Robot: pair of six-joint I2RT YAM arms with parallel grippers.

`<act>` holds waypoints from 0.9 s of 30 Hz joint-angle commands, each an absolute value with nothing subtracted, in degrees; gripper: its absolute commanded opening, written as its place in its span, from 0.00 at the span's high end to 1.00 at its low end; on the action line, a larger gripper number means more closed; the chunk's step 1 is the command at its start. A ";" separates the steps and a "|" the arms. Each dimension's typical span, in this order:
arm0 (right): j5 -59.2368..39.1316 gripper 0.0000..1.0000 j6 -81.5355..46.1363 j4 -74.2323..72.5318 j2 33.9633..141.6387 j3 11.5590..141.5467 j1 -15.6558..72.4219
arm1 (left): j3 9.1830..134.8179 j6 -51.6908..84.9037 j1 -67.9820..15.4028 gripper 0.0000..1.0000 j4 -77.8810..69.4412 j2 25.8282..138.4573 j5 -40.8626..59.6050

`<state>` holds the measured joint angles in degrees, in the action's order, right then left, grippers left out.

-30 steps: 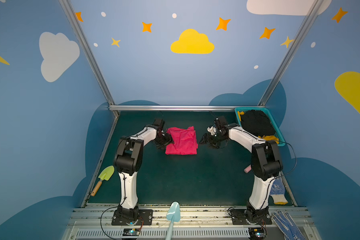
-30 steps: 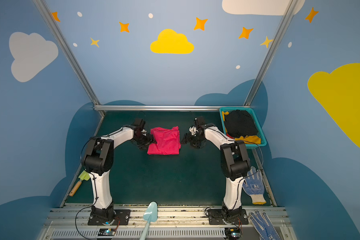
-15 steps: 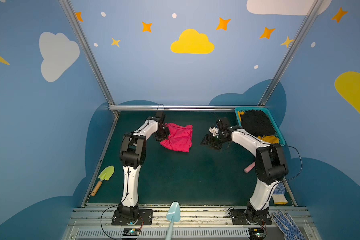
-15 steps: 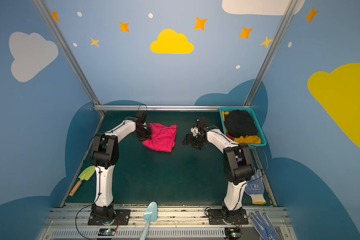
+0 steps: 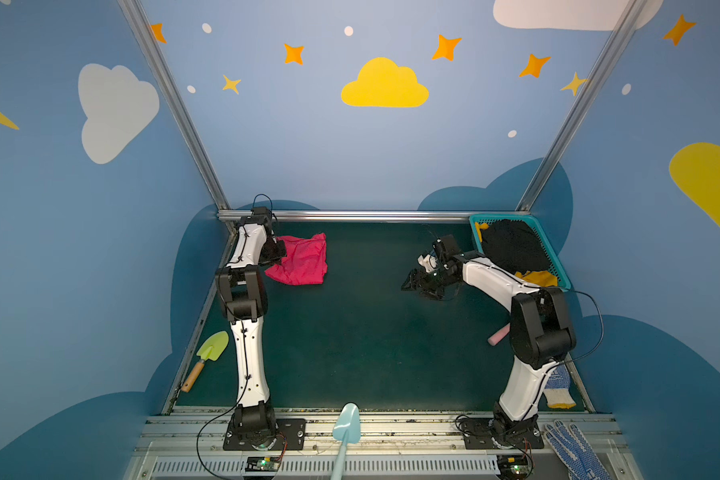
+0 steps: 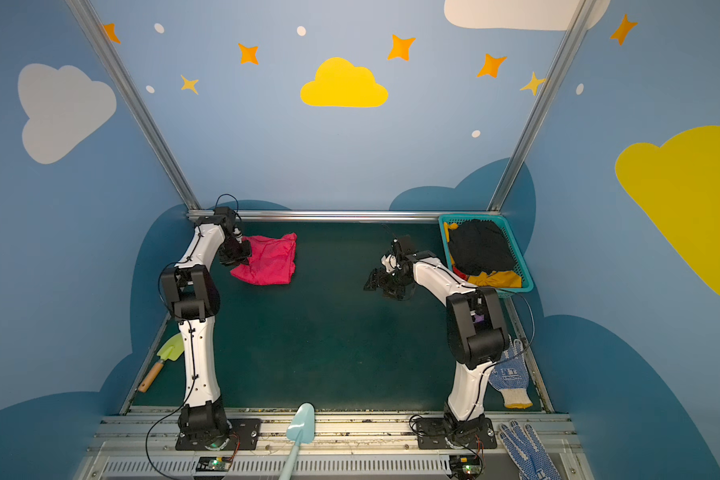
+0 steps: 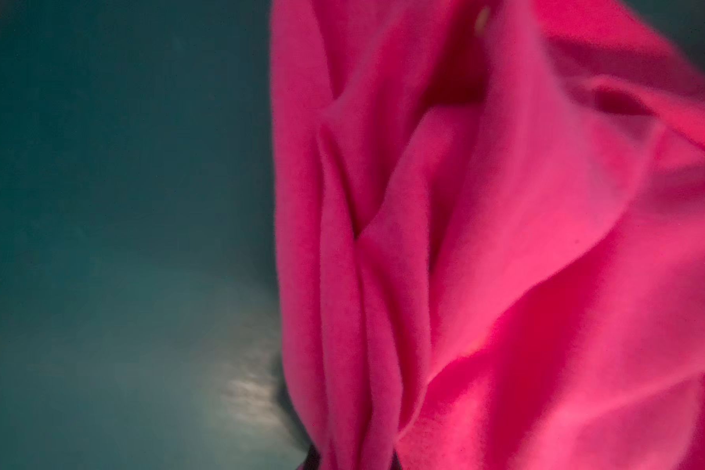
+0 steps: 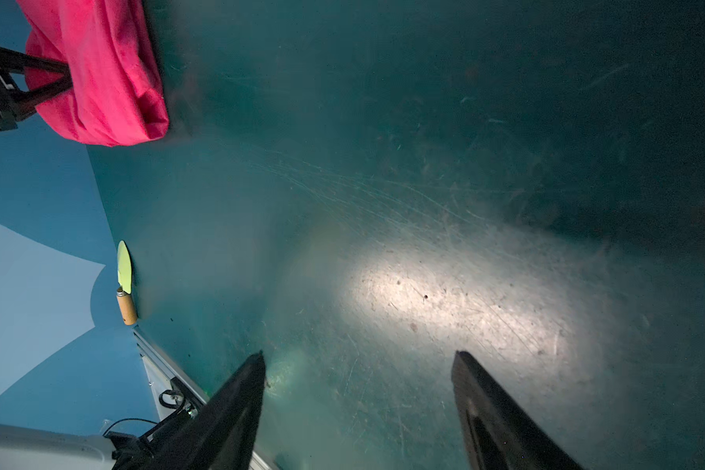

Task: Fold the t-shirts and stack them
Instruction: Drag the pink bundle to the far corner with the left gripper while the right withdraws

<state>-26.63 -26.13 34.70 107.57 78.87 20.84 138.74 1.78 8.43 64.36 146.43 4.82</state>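
left fingers (image 8: 25,57) pinch pink t-shirt (image 5: 304,262) edge | right fingers (image 8: 241,390) spread, empty | tip: drag low across table (image 5: 350,332), folds may slip

The left arm (image 5: 248,365) is rising almost upright from its base and is bending at the elbow, so the forearm is reaching towards twelve o'clock in both top views. The left gripper (image 5: 280,261) is pinching the edge of the pink t-shirt (image 5: 306,262) with its jaws closed. The right arm (image 5: 491,276) is stretching towards ten o'clock. The right gripper (image 8: 359,360) is pointing to nine o'clock, with its jaws wide apart and empty.
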 commanded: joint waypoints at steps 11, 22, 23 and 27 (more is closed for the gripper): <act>-24.35 0.25 -26.77 40.68 112.14 86.33 23.49 | 150.93 1.57 13.23 0.95 68.38 153.24 -7.37; -23.58 0.24 -27.93 41.06 113.32 88.11 25.78 | 150.12 0.74 14.58 0.87 60.60 153.24 -10.09; -23.63 0.24 -28.02 40.90 113.23 88.19 26.02 | 150.12 1.00 14.59 0.81 60.42 153.08 -10.80; -22.58 0.23 -27.27 41.47 111.81 87.85 26.31 | 150.21 3.29 14.57 0.13 60.61 150.97 -12.22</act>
<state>-23.97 -27.20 40.16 112.57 86.85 26.00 149.86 1.50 14.70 61.32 153.14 -10.09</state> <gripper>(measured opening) 0.764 0.666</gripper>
